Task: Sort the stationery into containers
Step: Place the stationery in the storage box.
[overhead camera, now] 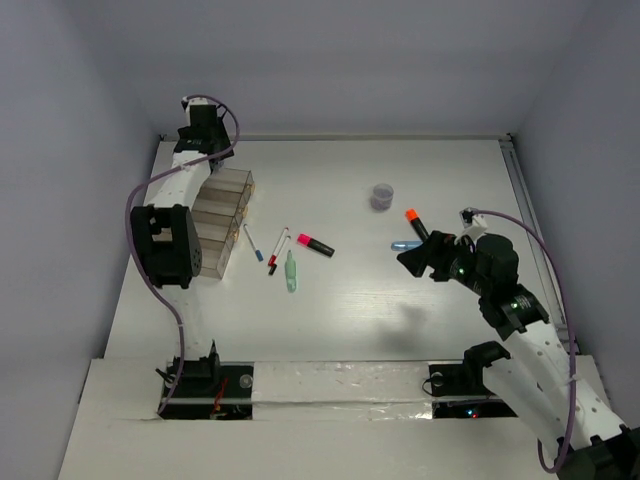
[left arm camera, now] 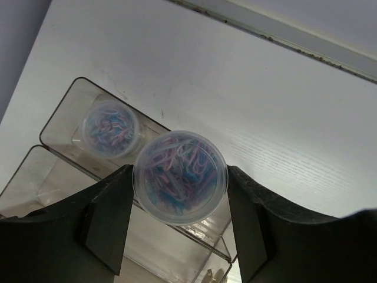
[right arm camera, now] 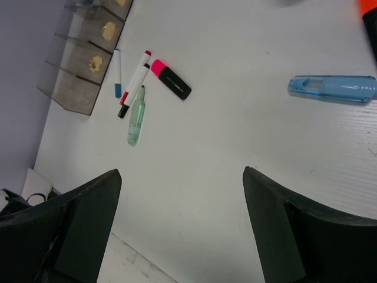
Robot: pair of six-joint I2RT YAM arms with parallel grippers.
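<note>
Two left fingers (left arm camera: 109, 218) grip a pot (left arm camera: 179, 177) above the bins (left arm camera: 63, 125).

I count three round pots: the first pot (left arm camera: 179, 177), a second pot (left arm camera: 110, 128) at its ten o'clock, and a third pot (overhead camera: 382, 195) standing alone. I see two highlighters, a pink highlighter (overhead camera: 315, 244) and an orange highlighter (overhead camera: 416, 225), the latter at four o'clock from the third pot. There are two thin pens: a blue-capped pen (overhead camera: 252, 243) and a red-capped pen (overhead camera: 277, 251). Two markers: a pale green marker (overhead camera: 291, 271) and a light blue marker (overhead camera: 405, 245). One cluster of clear bins (overhead camera: 225, 205); I cannot count its compartments reliably.
</note>
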